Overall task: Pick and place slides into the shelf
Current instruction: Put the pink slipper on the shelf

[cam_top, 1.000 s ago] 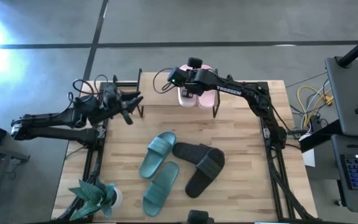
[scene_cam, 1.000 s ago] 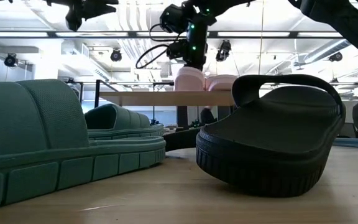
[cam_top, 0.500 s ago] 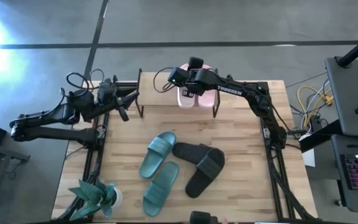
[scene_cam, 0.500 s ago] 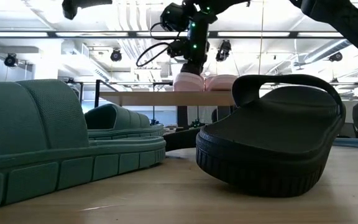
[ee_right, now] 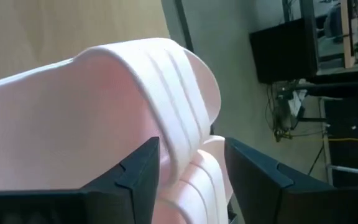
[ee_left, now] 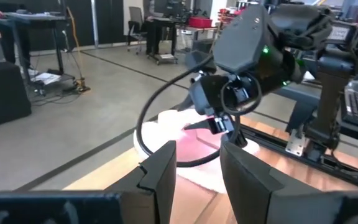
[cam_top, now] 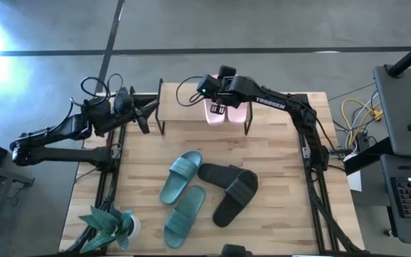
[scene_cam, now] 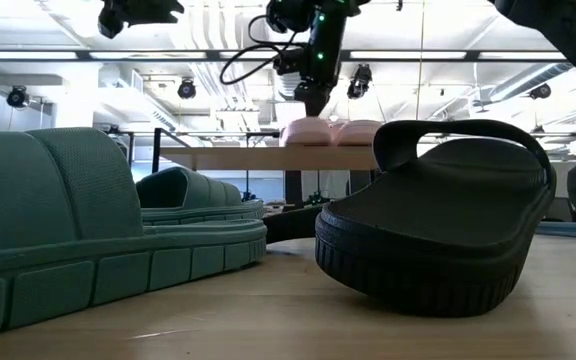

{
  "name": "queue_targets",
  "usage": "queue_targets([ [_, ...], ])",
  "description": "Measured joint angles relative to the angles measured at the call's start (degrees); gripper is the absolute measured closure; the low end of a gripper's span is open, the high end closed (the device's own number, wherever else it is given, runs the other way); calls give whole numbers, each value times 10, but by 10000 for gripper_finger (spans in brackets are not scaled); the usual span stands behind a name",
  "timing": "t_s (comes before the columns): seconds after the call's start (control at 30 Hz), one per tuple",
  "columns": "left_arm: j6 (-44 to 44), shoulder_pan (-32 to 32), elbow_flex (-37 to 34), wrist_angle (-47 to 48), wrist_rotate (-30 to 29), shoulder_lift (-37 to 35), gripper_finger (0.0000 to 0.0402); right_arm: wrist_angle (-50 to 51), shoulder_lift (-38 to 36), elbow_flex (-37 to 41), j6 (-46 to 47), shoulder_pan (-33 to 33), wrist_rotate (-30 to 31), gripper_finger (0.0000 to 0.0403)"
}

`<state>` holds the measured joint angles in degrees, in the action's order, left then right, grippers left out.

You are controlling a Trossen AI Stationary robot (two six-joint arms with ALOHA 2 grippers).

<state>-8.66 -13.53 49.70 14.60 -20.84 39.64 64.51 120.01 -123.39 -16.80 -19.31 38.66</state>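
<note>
Two light pink slides (cam_top: 235,113) sit side by side, soles down, on the right part of the shelf's wooden top (cam_top: 184,114). My right gripper (cam_top: 217,109) hangs open just above the left pink slide (scene_cam: 303,132), pointing down at a slant. In the right wrist view that slide's strap (ee_right: 135,93) fills the space ahead of its spread fingers. My left gripper (cam_top: 145,118) is open and holds nothing. It is raised, beside the shelf's left end, pointing level toward the right arm. Two teal slides (cam_top: 180,178) and two black slides (cam_top: 235,200) lie on the table.
A teal potted plant (cam_top: 109,225) stands at the table's near left corner. The black slide (scene_cam: 438,230) and the teal slide (scene_cam: 58,230) fill the low view's foreground. The left half of the shelf top (scene_cam: 228,158) is bare.
My right gripper has opened and risen a little above the left pink slide; the slide stays on the shelf top. My left gripper has risen a little beside the shelf's left end and tipped up to level.
</note>
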Motion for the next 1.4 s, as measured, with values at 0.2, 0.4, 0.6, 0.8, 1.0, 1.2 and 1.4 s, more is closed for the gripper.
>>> queue_targets([
  [0.2, -3, -20, 15, 31, 40, 17, 291, 16, -6, 0, 9, -6, 2, 231],
  [0.4, -32, -62, 17, 63, 125, 51, 291, 75, -48, -7, 6, -5, -45, 232],
  [0.6, -28, -127, 23, 53, 182, 93, 291, 107, -120, -4, 157, -19, -149, 232],
  [0.8, 4, -243, 30, 4, 347, 181, 291, 105, -199, -1, 282, -22, -85, 232],
  [1.0, 59, -289, 72, -32, 461, 324, 291, 106, -258, 1, 337, -23, -61, 232],
  [1.2, 110, -289, 146, -19, 464, 440, 291, 133, -275, 11, 365, -22, -59, 232],
  [1.4, 111, -289, 205, -16, 475, 516, 291, 174, -270, 30, 382, -22, -60, 232],
])
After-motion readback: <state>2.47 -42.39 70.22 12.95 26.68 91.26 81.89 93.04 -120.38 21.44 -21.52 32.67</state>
